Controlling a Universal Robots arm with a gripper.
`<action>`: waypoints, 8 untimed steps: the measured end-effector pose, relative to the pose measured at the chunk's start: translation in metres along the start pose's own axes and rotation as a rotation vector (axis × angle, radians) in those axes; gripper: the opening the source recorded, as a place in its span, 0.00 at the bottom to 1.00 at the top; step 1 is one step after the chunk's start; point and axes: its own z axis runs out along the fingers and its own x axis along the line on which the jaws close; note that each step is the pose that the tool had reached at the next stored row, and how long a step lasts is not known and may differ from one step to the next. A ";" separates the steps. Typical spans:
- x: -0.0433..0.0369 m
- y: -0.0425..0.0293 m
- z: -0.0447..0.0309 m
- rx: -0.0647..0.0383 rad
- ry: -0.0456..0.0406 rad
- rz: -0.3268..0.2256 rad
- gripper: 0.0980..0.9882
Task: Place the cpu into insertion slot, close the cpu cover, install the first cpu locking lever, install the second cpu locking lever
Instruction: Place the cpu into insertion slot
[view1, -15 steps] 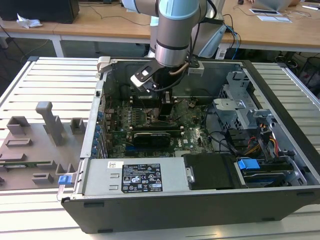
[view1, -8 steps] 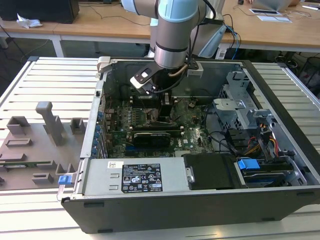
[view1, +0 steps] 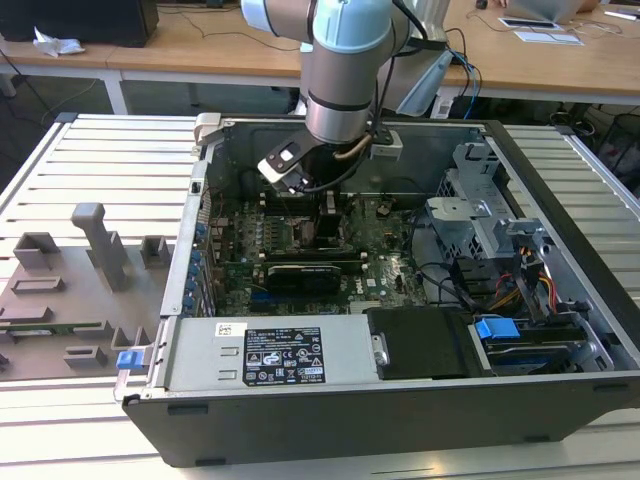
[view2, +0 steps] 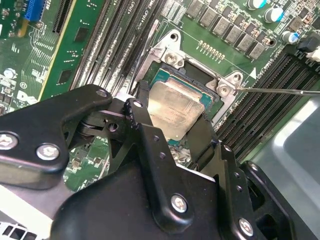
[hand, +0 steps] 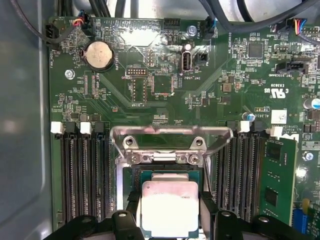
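The cpu (view2: 172, 107) (hand: 170, 210), a flat silver-grey square, sits between my black fingers (view2: 141, 105) right over the insertion slot (view2: 164, 78) (hand: 134, 176) in the green motherboard. My gripper (view2: 172, 120) (hand: 170, 202) is shut on the cpu, its fingers pressing two opposite edges. In the exterior view the gripper (view1: 325, 205) reaches down into the open computer case above the slot (view1: 328, 230). The cpu cover (hand: 165, 157) stands open at the slot's far edge. Thin metal locking levers (view2: 280, 91) (hand: 116, 145) are swung away from the slot.
Long black memory slots (hand: 80, 175) (view2: 260, 100) flank the socket on both sides. A long black card (view1: 305, 272) lies across the board, with the power supply (view1: 270, 355) in front and drive cages (view1: 490, 230) on the exterior view's right. Grey fixtures (view1: 100, 245) stand outside the case.
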 end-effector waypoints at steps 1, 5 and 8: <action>0.0005 0.0000 0.0001 0.000 -0.0001 -0.001 0.50; 0.0027 0.0001 0.0020 -0.001 -0.0007 -0.014 0.50; 0.0028 0.0004 0.0038 0.000 -0.0008 -0.013 0.50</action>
